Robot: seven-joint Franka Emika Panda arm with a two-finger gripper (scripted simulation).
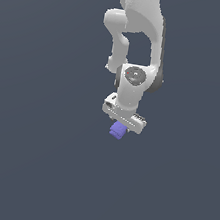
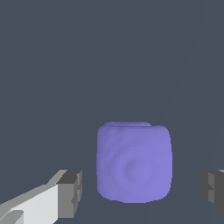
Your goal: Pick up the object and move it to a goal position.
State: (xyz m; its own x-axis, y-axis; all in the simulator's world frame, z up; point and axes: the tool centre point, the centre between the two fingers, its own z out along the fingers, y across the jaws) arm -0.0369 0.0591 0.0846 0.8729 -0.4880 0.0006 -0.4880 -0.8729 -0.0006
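The end effector (image 2: 142, 190) is spread wide, its two dark-padded fingertips (image 2: 72, 192) standing on either side of the purple block (image 2: 133, 162) with a clear gap between each pad and the block's sides. It has hold of nothing. In the wrist view the block sits between the fingers, nearer to one pad than to the other, and shows a rounded, slightly lumpy face with a second lobe peeking out behind its upper edge.

In the exterior view the end effector (image 1: 122, 125) points downward from the white arm (image 1: 139, 41), and the block (image 1: 117, 130) shows just below the white finger bar, partly covered by it. The plain dark grey surface (image 1: 31, 170) fills the rest of both views; whether the block rests on it cannot be told.
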